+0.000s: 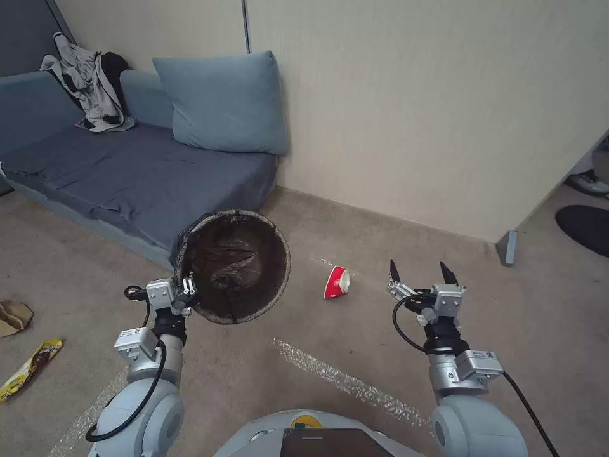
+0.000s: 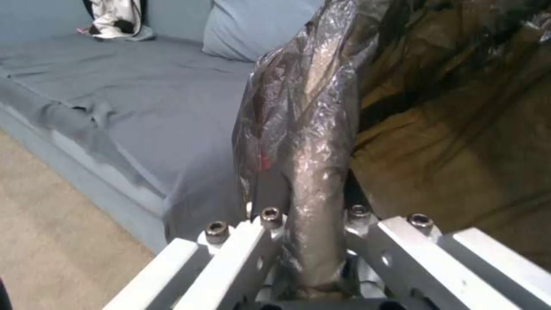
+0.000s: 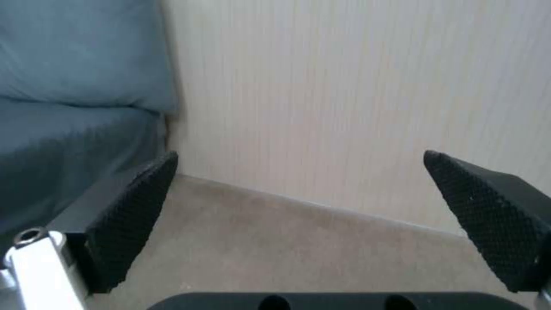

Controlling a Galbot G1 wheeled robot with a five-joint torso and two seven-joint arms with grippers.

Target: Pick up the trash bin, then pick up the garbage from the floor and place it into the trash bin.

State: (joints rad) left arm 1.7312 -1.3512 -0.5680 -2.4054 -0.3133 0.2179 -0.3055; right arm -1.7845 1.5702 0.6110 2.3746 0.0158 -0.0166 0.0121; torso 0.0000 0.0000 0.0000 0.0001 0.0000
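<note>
My left gripper (image 1: pixel 188 287) is shut on the rim of the trash bin (image 1: pixel 233 266), which hangs tilted above the carpet with its dark bag lining facing me. In the left wrist view the bag-covered rim (image 2: pixel 318 181) runs between the jaws. A red-and-white paper cup (image 1: pixel 337 282) lies on its side on the carpet between the bin and my right gripper (image 1: pixel 422 271), which is open and held above the floor. The black pads (image 3: pixel 135 215) stand wide apart with nothing between them. At the far left lie a brown paper bag (image 1: pixel 14 316) and a yellow snack wrapper (image 1: pixel 28 369).
A blue-grey sofa (image 1: pixel 120 171) with a cushion (image 1: pixel 225 101) and a heap of clothes (image 1: pixel 89 82) stands behind the bin on the left. A cream wall (image 1: pixel 431 114) runs behind the cup. A strip of clear tape (image 1: pixel 346 381) crosses the carpet in front of me.
</note>
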